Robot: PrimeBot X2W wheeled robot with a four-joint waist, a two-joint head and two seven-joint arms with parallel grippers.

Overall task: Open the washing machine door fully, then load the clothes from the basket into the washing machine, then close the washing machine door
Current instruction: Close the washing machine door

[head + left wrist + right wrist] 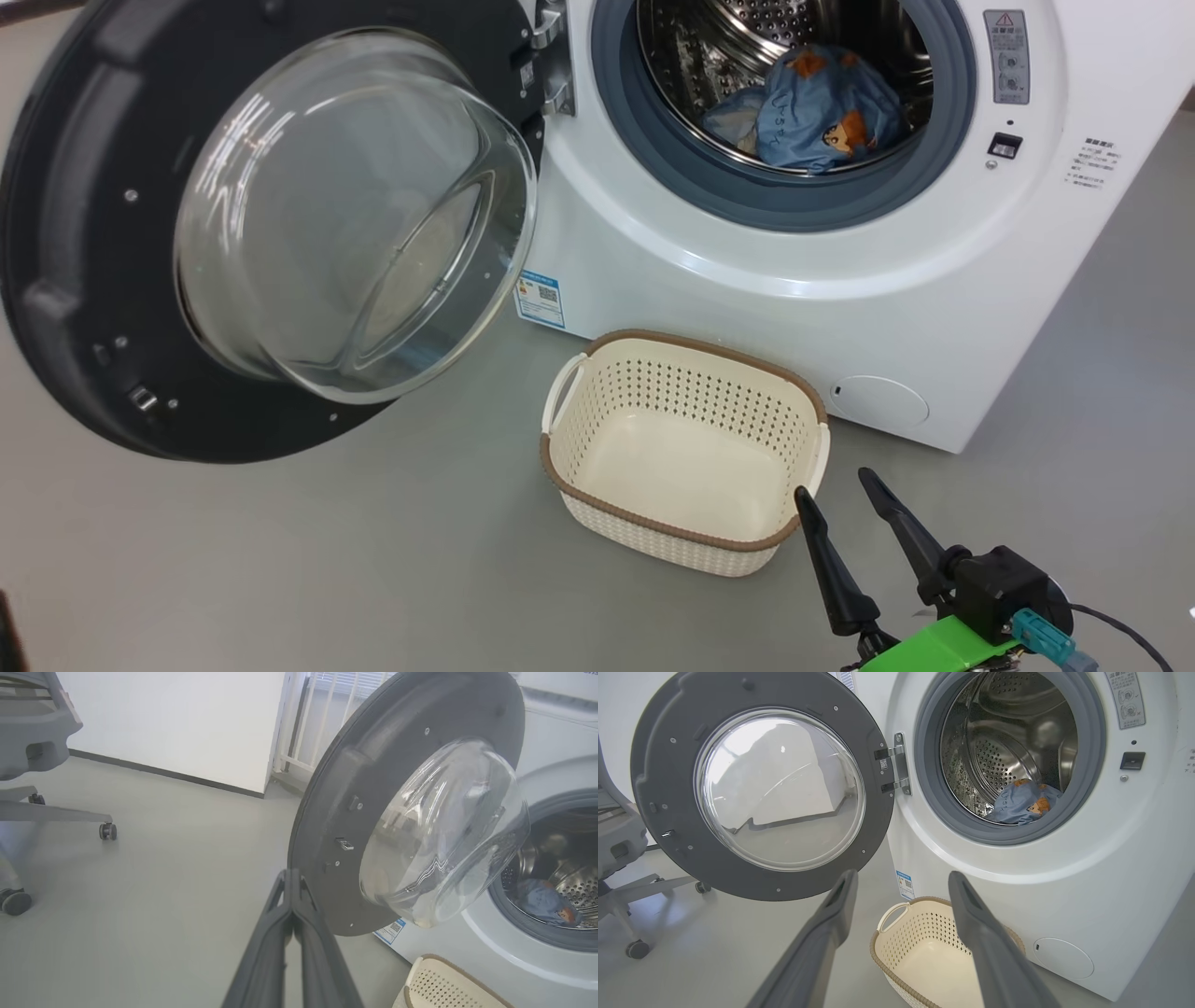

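The white washing machine (840, 280) has its round black-rimmed door (93, 243) swung wide open to the left, glass bowl facing out. Blue clothes (822, 107) with orange prints lie in the steel drum, also seen in the right wrist view (1024, 805). The cream basket (686, 373) stands on the floor before the machine with nothing in it. My right gripper (840, 490) is open, low at the basket's near right corner. In the left wrist view my left gripper (292, 891) is shut on nothing, its tips close to the door's (322, 812) outer edge.
A grey wheeled office chair (37, 742) stands on the floor to the left of the door. A white wall with dark skirting and a white railing (303, 723) lie behind. Grey floor (373, 560) spreads in front of the basket.
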